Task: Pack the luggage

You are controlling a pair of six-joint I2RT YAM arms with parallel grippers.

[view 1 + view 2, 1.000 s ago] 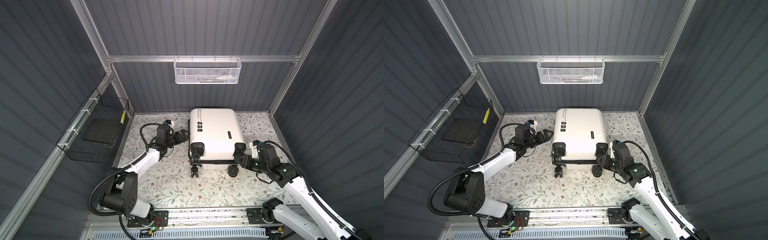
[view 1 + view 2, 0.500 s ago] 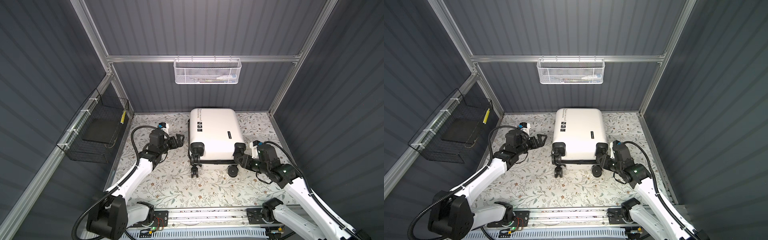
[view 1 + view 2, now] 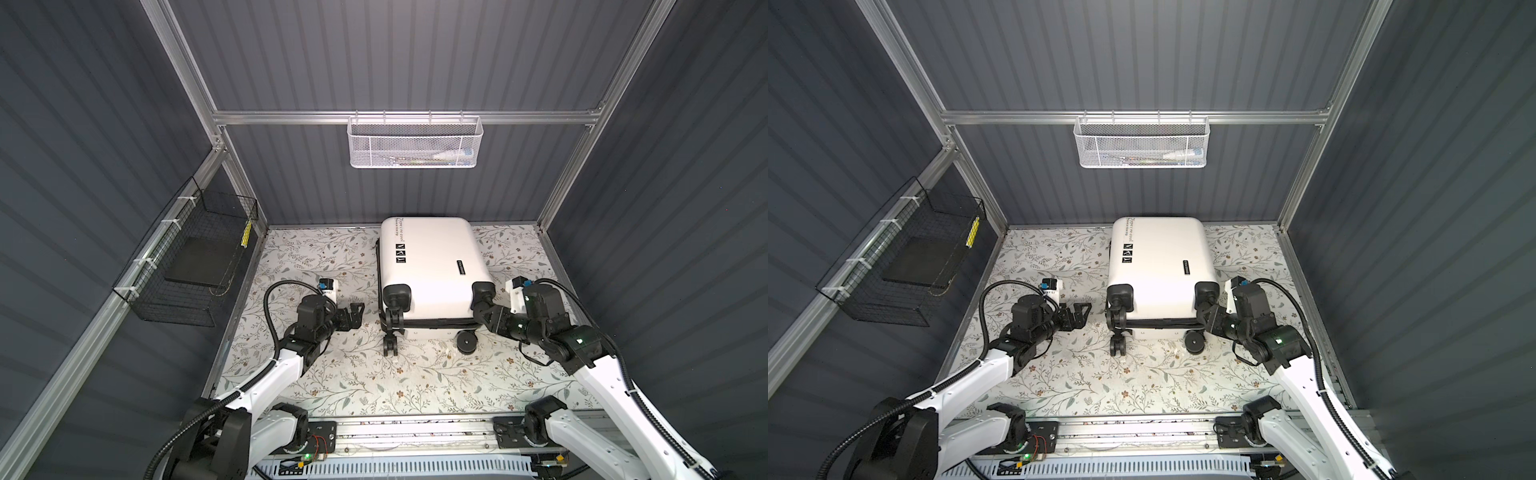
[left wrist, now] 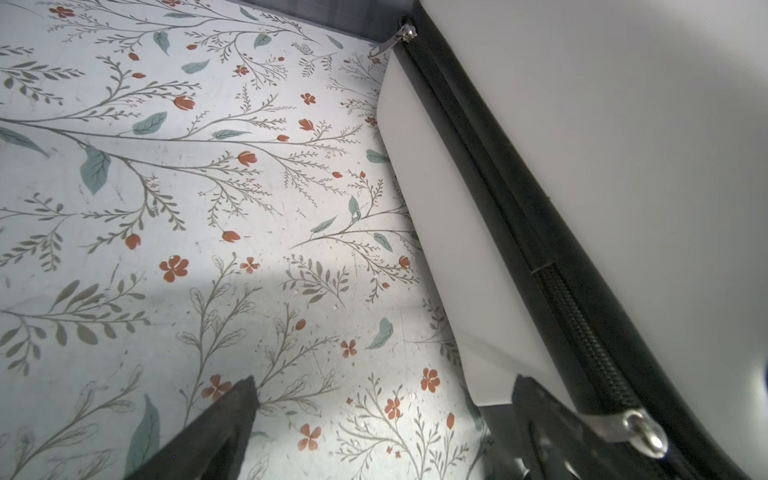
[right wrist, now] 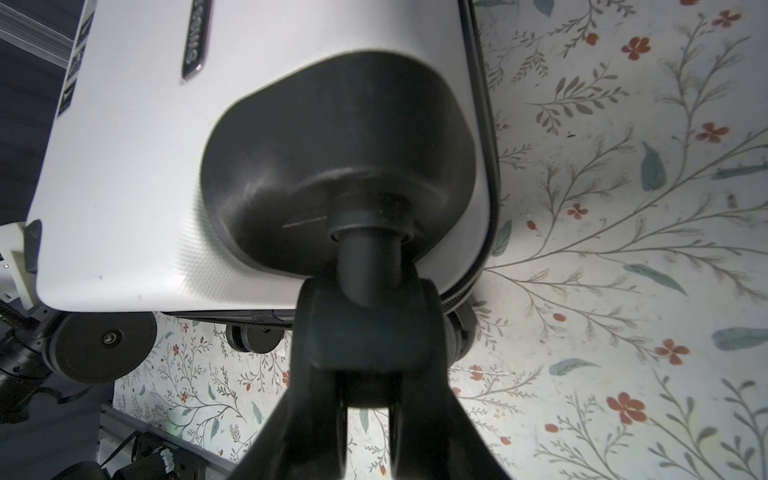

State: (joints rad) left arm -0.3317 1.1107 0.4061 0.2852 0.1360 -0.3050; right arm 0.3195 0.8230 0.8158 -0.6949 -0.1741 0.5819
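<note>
I see the suitcase lying flat with its lid down at 12 o'clock on the floral surface, wheels pointing to 6 o'clock. My right claw sits at 4 o'clock of the case, its jaws partly closed and clamped on the caster wheel at the near right corner. My left claw is at 8 o'clock of the case, jaws spread wide with nothing in them, near the shell but apart from it.
</note>
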